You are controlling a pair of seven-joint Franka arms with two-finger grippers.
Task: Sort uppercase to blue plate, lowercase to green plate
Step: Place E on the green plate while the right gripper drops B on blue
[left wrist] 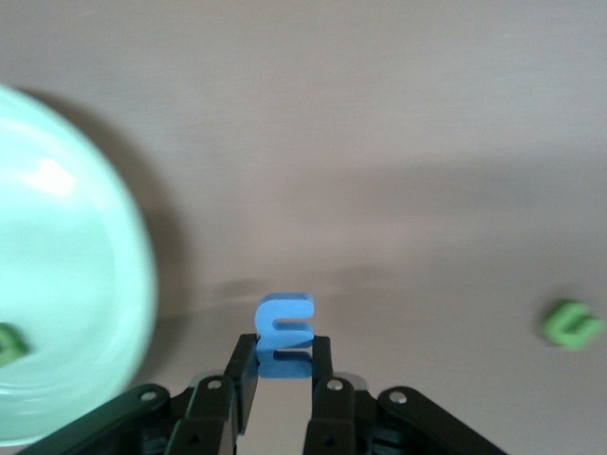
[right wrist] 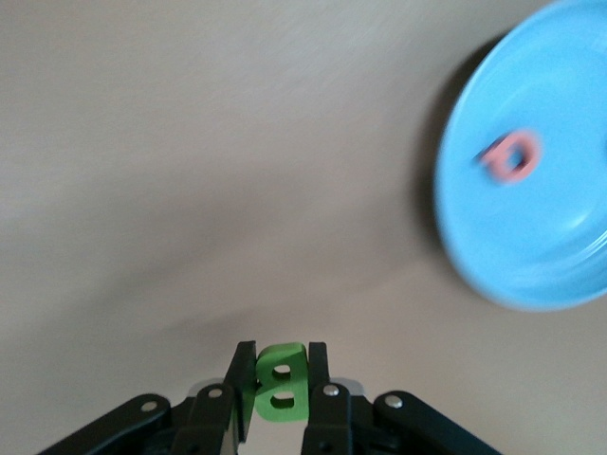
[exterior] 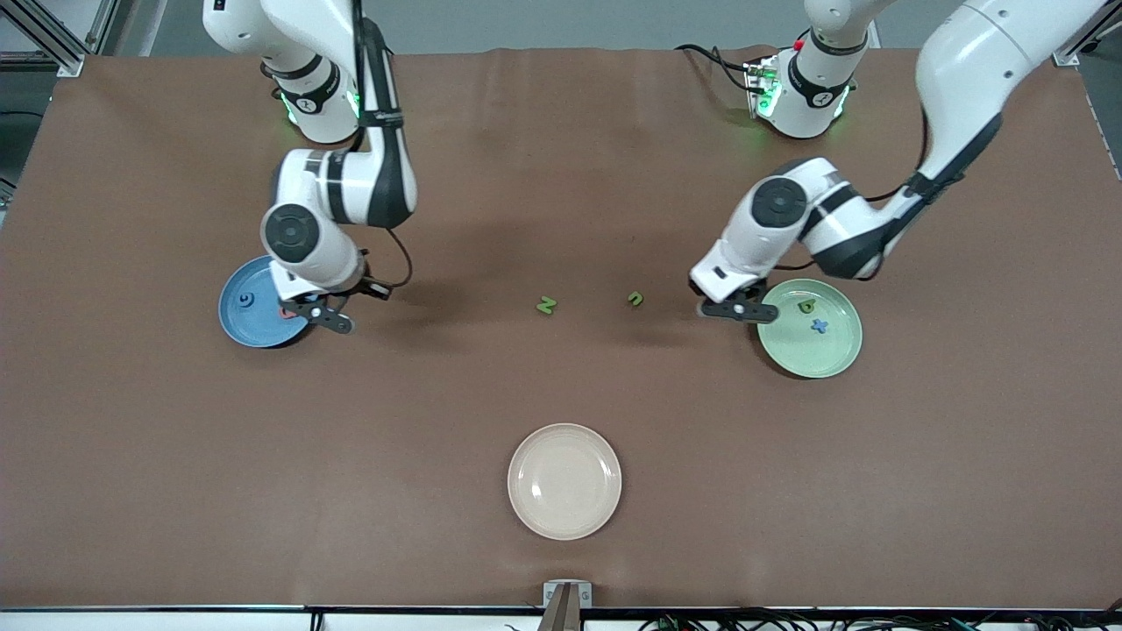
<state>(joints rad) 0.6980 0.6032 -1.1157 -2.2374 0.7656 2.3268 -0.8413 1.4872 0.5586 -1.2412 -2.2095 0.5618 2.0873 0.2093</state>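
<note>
1. Brown matting covers the whole table (exterior: 561, 412); both arm bases stand along its edge farthest from the front camera.
2. Right gripper (right wrist: 281, 372): hangs over bare table beside the blue plate (exterior: 248, 319), on the side toward the table's middle. Fingers pinch a green B (right wrist: 282, 381), held upright between the pads. In the front view the gripper (exterior: 317, 313) shows at the plate's rim.
3. Blue plate contents: a blue G (exterior: 247, 300) lies on the part farther from the table's middle; a pinkish-red Q (right wrist: 513, 156) lies in the plate, clear in the right wrist view and mostly hidden by the arm in the front view.
4. Left gripper (left wrist: 283, 368): hangs over bare table just beside the rim of the green plate (exterior: 837, 355), on the side toward the table's middle. Fingers pinch a blue m (left wrist: 285, 335), standing on edge between the pads. The front view shows the gripper (exterior: 734, 308) at that rim.
5. Green plate contents: a green d (exterior: 806, 306) and a blue x (exterior: 820, 326) lie close together, the x nearer the front camera.
6. Loose letters on the table between the two plates: a green N (exterior: 546, 305) and a green u (exterior: 635, 299), set apart, the u toward the left arm's end.
7. Cream plate (exterior: 564, 481): sits near the front camera, at mid-table, well apart from the other plates.
</note>
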